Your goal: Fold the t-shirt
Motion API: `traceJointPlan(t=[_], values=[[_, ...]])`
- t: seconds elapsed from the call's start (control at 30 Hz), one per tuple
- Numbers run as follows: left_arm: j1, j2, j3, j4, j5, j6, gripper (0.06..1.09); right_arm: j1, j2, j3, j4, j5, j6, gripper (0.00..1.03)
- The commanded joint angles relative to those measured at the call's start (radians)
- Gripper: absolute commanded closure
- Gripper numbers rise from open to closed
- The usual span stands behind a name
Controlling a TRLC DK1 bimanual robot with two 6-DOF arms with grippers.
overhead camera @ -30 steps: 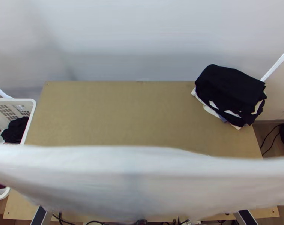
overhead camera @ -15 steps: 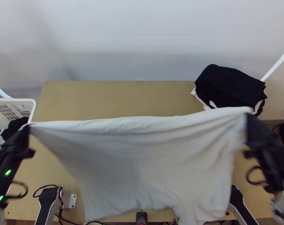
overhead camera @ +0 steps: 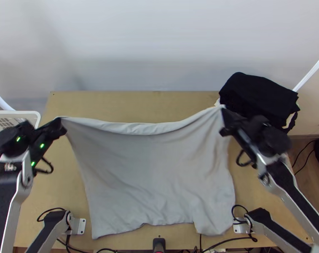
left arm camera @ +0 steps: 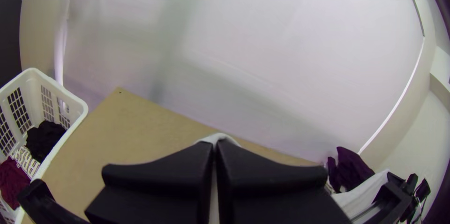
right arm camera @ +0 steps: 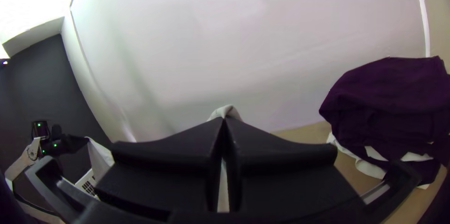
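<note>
Behind the light wooden table (overhead camera: 130,105) stands a pale wall (overhead camera: 159,38). In the top view the whitish t-shirt (overhead camera: 151,168) is spread between left gripper (overhead camera: 61,122) and right gripper (overhead camera: 223,110), top edge sagging; likely a laying-out step, next wanting both corners lowered evenly. The left wrist view shows fingers pinching one corner, maroon cloth (left arm camera: 14,177) in the basket (left arm camera: 77,107) nearby. In the right wrist view, fingers clench another corner near the stacked clothes (right arm camera: 389,102).

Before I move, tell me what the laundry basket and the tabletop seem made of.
Laundry basket: likely white plastic, smooth, judging by its rounded rim and grid of slots. Tabletop: probably wood-based board, matt, judging by its flat, even tan face.
</note>
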Motion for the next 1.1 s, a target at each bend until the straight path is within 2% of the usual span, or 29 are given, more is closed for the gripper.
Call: traceJointPlan(t=[0.0,0.33,0.63,1.07], values=[[0.000,0.110,-0.014,0.102,-0.004,0.047,1.05,-0.020,0.130,0.065,0.055,-0.015,0.016,1.00],[0.065,0.545,0.161,0.258,-0.001,0.054,1.05,-0.081,0.503,0.283,0.085,-0.028,0.012,1.00],[0.060,0.834,0.400,0.266,-0.002,0.050,1.05,-0.095,0.765,0.517,0.070,-0.028,0.008,1.00],[0.053,1.153,0.702,0.228,-0.025,0.062,1.05,-0.118,0.972,0.689,0.049,-0.026,-0.015,1.00]])
